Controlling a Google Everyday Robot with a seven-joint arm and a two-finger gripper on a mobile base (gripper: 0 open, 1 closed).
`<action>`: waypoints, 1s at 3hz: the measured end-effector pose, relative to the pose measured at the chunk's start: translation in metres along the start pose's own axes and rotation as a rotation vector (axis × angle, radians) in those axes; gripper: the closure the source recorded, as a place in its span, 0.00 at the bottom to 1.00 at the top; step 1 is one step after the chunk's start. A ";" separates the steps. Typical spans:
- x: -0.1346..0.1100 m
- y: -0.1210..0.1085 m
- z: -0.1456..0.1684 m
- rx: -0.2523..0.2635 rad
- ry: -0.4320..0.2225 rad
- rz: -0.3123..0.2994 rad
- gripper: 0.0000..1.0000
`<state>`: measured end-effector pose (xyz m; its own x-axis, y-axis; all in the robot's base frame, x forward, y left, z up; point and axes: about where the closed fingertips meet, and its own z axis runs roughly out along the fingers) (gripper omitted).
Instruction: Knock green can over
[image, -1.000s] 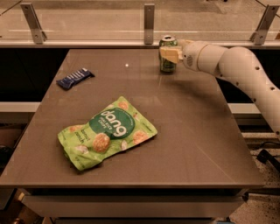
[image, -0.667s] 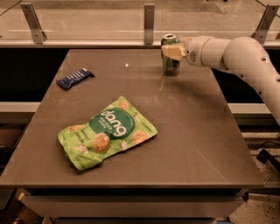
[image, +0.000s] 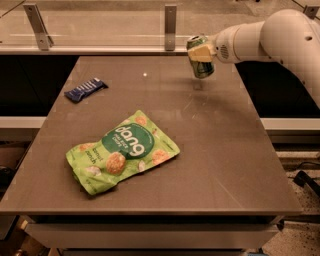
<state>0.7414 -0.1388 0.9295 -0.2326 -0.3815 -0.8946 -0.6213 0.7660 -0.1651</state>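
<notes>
The green can (image: 203, 69) is a small green drink can with a silver top rim, near the table's far right. It hangs tilted a little above the table (image: 220, 150), with its shadow on the surface below it. My gripper (image: 200, 51) reaches in from the right on a white arm and is shut around the can's upper part. One of its pale fingers (image: 204, 51) crosses the front of the can. The can's far side is hidden.
A flat light-green "dang" snack bag (image: 121, 151) lies at the middle left of the table. A dark blue snack bar (image: 85, 90) lies at the far left. A glass rail with metal posts (image: 170, 26) runs behind the table.
The gripper has risen with the can in it. The can, which stood on the table, is now off the surface and tilted. The bag and the bar have not moved.
</notes>
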 end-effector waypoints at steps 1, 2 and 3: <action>0.002 0.000 -0.006 0.003 0.098 -0.059 1.00; 0.007 0.002 -0.009 -0.004 0.195 -0.119 1.00; 0.014 0.006 -0.010 -0.028 0.268 -0.154 1.00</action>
<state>0.7264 -0.1445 0.9203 -0.3208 -0.6174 -0.7182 -0.6840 0.6756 -0.2753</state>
